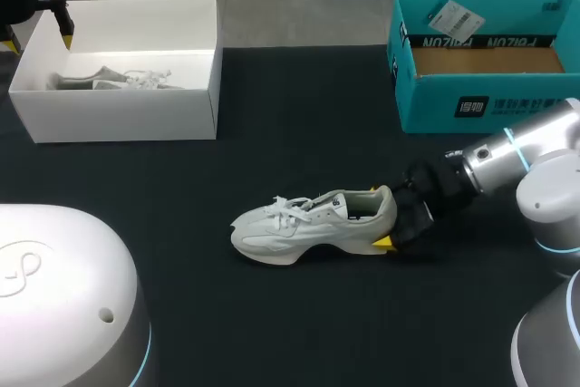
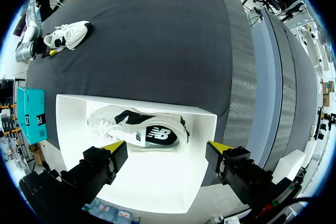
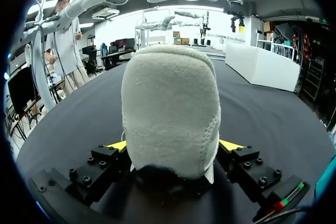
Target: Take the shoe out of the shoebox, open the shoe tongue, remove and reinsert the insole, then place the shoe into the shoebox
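Note:
A white sneaker (image 1: 308,224) stands on its sole in the middle of the black table, toe toward my left; it also shows far off in the left wrist view (image 2: 65,34). My right gripper (image 1: 391,217) is at its heel, open, with the padded heel (image 3: 170,108) between the two yellow tips and one fingertip (image 3: 231,145) beside it. A second white and black sneaker (image 1: 109,79) (image 2: 142,129) lies inside the white shoebox (image 1: 127,120) (image 2: 157,182) at the back left. My left gripper (image 1: 36,41) (image 2: 167,148) hangs open above that box, holding nothing.
A teal cardboard box (image 1: 489,101) (image 2: 31,114) stands open at the back right. My left arm's white base (image 1: 63,296) fills the front left corner, and my right arm's base (image 1: 553,342) the front right.

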Motion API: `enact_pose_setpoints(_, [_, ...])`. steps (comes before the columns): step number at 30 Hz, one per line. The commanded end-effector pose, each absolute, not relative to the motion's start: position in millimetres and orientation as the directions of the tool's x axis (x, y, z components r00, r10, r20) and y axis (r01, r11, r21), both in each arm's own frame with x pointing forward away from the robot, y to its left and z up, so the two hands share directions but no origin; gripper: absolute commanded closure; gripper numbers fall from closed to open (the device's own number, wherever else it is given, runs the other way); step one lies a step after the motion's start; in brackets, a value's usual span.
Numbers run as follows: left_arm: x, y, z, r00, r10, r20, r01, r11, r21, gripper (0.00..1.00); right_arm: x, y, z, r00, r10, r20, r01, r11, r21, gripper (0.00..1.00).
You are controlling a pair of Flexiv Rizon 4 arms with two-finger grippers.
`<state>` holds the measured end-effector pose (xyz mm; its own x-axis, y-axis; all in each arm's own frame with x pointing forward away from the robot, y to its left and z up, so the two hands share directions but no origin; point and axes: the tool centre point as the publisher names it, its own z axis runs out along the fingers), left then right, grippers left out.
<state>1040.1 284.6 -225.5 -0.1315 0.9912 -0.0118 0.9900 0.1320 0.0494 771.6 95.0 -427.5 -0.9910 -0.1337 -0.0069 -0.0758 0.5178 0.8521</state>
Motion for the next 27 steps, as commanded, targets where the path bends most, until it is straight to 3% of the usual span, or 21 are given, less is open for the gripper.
enact_pose_setpoints(1, [1039.3,284.5,-225.2,-0.131,0.991,-0.009,0.990,0.132,0.051,0.00,774.0,101.0,-434.1,-0.991,-0.130,-0.008,-0.075,0.517,0.853,0.53])
enact_pose_setpoints(3, [1039.3,284.5,-225.2,-0.131,0.991,-0.009,0.990,0.132,0.051,0.00,773.2,101.6,-434.4,-0.992,-0.124,-0.010,-0.073,0.518,0.852,1.00])
enact_pose_setpoints(15, [1039.3,284.5,-225.2,-0.131,0.991,-0.009,0.990,0.132,0.051,0.00,765.9,91.5,-423.4,-0.999,-0.037,-0.039,-0.053,0.537,0.842,1.00])
enact_pose_setpoints(27, [1039.3,284.5,-225.2,-0.131,0.991,-0.009,0.990,0.132,0.051,0.00,768.2,89.1,-427.8,-0.999,-0.036,-0.028,-0.043,0.527,0.849,1.00])
